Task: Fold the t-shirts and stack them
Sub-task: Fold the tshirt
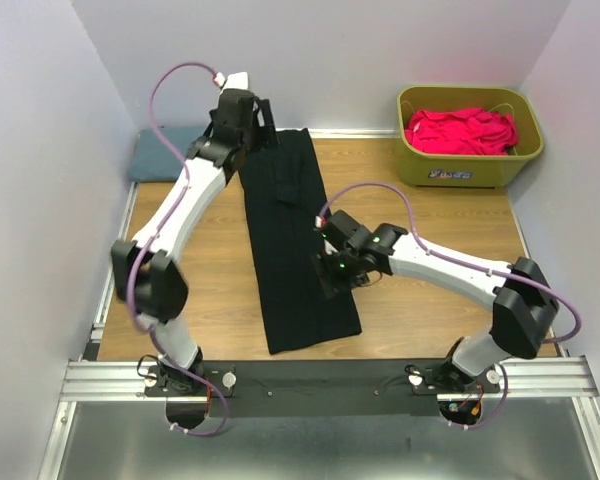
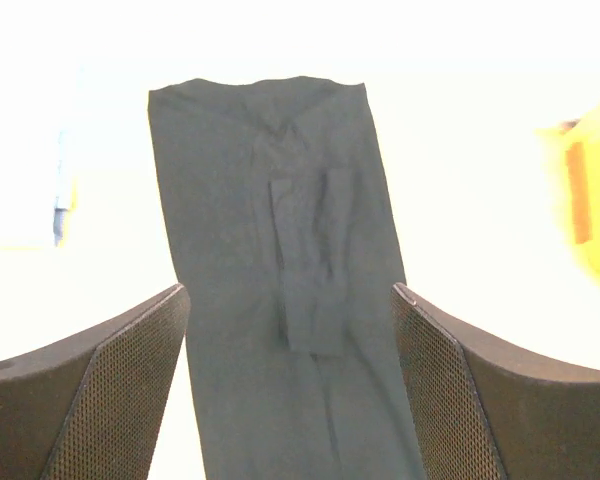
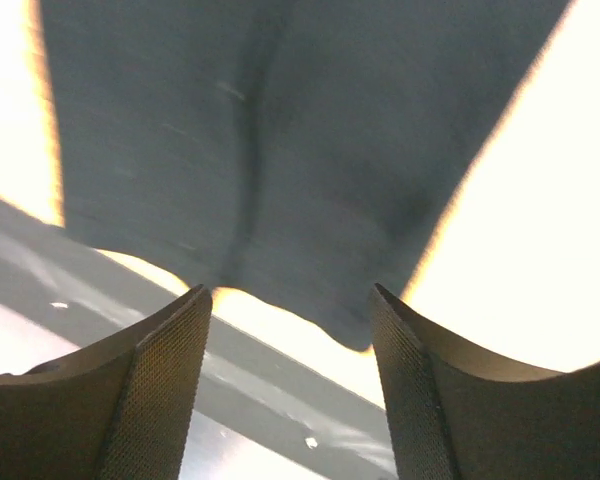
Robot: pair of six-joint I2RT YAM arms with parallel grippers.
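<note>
A black t-shirt (image 1: 292, 240), folded into a long narrow strip, lies on the wooden table from the back edge toward the front. My left gripper (image 1: 252, 122) hovers over its far end, open and empty; the strip (image 2: 280, 300) runs between its fingers (image 2: 130, 380). My right gripper (image 1: 332, 272) hovers over the strip's near right part, open and empty, with the shirt's near hem (image 3: 300, 170) ahead of its fingers (image 3: 165, 390). Red t-shirts (image 1: 460, 130) lie piled in a bin.
An olive-green bin (image 1: 467, 170) stands at the back right corner. A blue-grey folded cloth (image 1: 162, 152) lies at the back left by the wall. The metal rail (image 1: 320, 378) runs along the table's front edge. Walls close in both sides.
</note>
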